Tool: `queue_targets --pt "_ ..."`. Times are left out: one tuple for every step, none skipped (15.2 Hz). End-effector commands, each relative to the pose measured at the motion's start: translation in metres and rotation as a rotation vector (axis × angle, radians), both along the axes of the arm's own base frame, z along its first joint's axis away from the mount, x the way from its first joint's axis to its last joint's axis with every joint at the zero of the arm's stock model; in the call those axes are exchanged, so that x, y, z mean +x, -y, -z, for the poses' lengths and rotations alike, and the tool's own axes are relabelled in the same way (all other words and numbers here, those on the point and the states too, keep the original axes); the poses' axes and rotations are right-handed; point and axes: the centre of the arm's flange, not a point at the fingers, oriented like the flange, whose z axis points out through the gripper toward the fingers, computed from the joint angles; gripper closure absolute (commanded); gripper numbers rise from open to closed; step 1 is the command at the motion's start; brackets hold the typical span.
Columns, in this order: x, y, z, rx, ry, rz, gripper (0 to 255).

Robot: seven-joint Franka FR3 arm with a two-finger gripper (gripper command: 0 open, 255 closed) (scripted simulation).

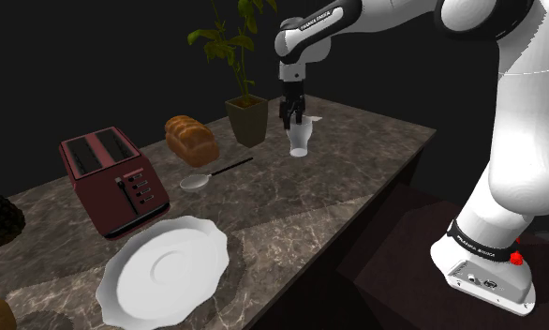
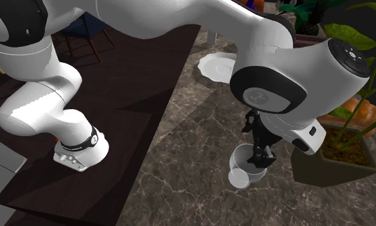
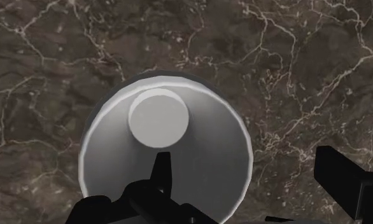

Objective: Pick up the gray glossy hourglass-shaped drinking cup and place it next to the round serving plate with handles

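A pale grey glossy cup (image 1: pixel 301 141) with a narrow waist stands upright on the dark marble counter (image 1: pixel 357 178), near its far edge. My black gripper (image 1: pixel 293 114) hangs right over the cup's rim, open. In the wrist view I look straight down into the cup (image 3: pixel 179 159): one finger (image 3: pixel 161 175) is over its inside, the other finger (image 3: pixel 338 178) is outside the rim, and neither touches the wall. The second exterior view has the gripper (image 2: pixel 260 154) at the cup's (image 2: pixel 243 172) mouth. A white plate (image 1: pixel 165 272) with a wavy rim lies at the counter's near end, far from the cup.
A dark red toaster (image 1: pixel 113 178), a bread loaf (image 1: pixel 190 139) and a spoon (image 1: pixel 212 175) sit between cup and plate. A potted plant (image 1: pixel 244 112) stands close beside the cup toward the shoulder view's left. The counter's edge (image 1: pixel 394 183) drops off toward the stand.
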Motion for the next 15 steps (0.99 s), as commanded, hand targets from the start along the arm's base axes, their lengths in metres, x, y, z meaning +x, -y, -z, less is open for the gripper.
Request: queue_targets --pt "-0.0019 -0.0010 0.0078 0.000 0.001 0.000 0" --pt "-0.0018 -0.0010 0.0079 0.000 0.001 0.000 0" --pt "-0.0018 -0.0010 0.0079 0.000 0.001 0.000 0" --pt "-0.0018 -0.0010 0.0079 0.000 0.001 0.000 0" --pt "-0.0018 -0.0010 0.0079 0.000 0.001 0.000 0" --pt "-0.0018 -0.0010 0.0079 0.000 0.001 0.000 0" --pt "-0.0018 -0.0010 0.0079 0.000 0.001 0.000 0" --pt "-0.0018 -0.0010 0.0078 0.000 0.001 0.000 0" --pt "-0.0018 -0.0010 0.0078 0.000 0.001 0.000 255" --pt "-0.0018 -0.0010 0.0078 0.000 0.001 0.000 255" --pt "-0.0018 -0.0010 0.0078 0.000 0.001 0.000 255" --pt "-0.0018 -0.0010 0.0078 0.000 0.001 0.000 255" --pt "-0.0018 -0.0010 0.0078 0.000 0.001 0.000 255" --pt "-0.0018 -0.0010 0.0078 0.000 0.001 0.000 255" --pt "-0.0018 -0.0011 0.0078 0.000 0.001 0.000 255"
